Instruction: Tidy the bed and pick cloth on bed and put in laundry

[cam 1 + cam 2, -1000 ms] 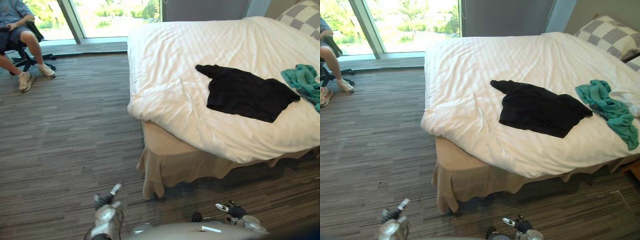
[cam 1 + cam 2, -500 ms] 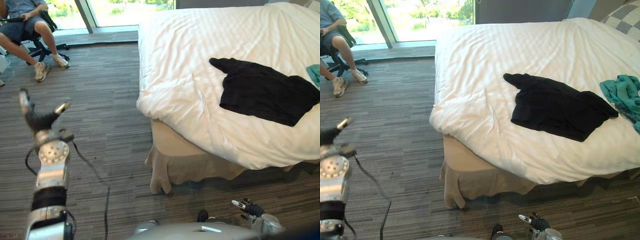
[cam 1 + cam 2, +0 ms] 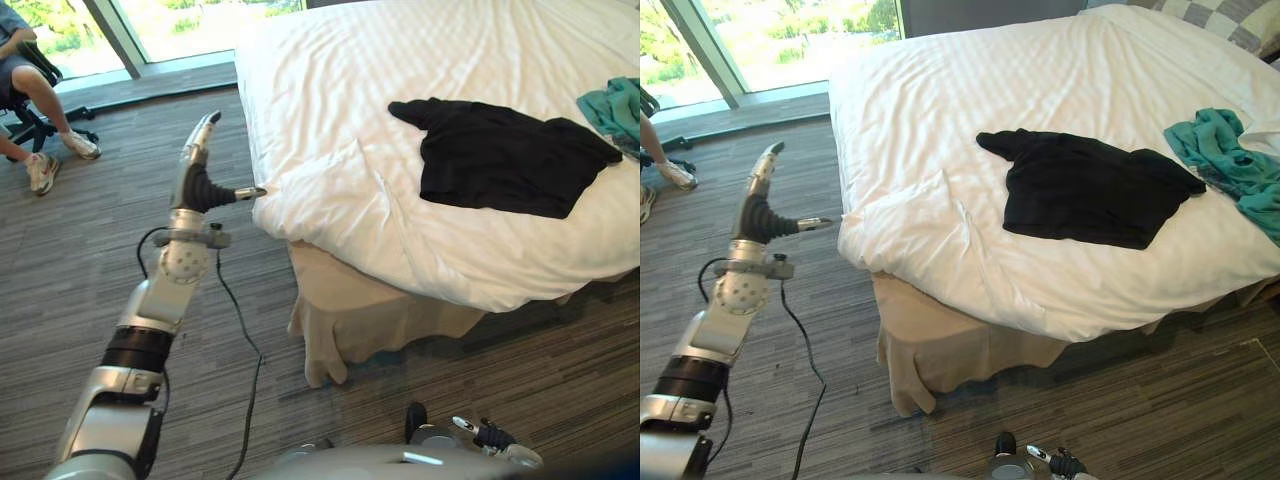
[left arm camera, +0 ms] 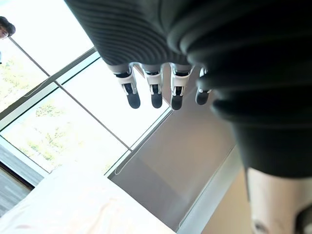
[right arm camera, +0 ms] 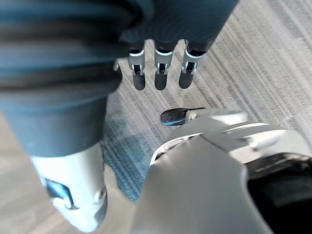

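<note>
On the bed point(image 3: 450, 60), a black shirt point(image 3: 510, 170) is spread. The left hand point(image 3: 203, 182), left of it, and the right hand point(image 5: 162, 72) are held wide.

1. One bed point(image 3: 352, 322) is standing here, wearing one white duvet point(image 3: 1060, 80).
2. Two loose garments are lying on it: one black top point(image 3: 1080, 190) and one teal cloth point(image 3: 1230, 160).
3. One checkered pillow point(image 3: 1220, 12) is showing at the far corner.
4. One person point(image 3: 22, 72) is sitting on one wheeled chair point(image 3: 28, 118).
5. Two robot hands are showing: one left hand point(image 3: 200, 178) and one right hand point(image 5: 163, 68).
</note>
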